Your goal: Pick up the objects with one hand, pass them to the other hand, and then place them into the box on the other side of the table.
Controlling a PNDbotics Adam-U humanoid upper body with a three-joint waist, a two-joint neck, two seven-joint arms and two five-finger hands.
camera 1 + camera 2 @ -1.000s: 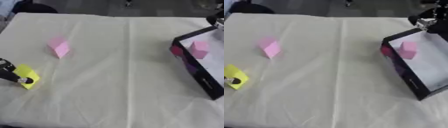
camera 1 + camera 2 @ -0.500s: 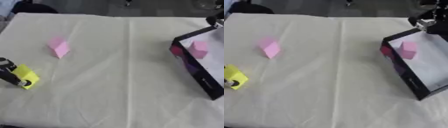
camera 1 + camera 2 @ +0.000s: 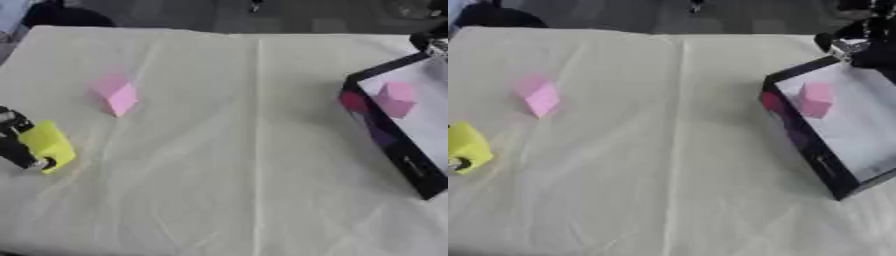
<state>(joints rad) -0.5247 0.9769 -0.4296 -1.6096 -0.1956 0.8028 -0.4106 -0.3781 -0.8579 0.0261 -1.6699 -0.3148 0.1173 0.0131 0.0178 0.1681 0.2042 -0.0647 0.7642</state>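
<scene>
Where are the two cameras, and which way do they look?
Left eye view: in the robot's head, looking down at the table; the left hand shows at the left edge on the yellow block.
Right eye view: beside it in the head, same downward look; the right hand shows dark at the top right.
Both share: the pink block and the box.

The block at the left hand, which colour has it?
Yellow. The block at the left hand shows best in the left eye view.

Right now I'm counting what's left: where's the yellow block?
The yellow block sits at the table's left edge, held by the left robot hand, below the pink block on the cloth.
</scene>
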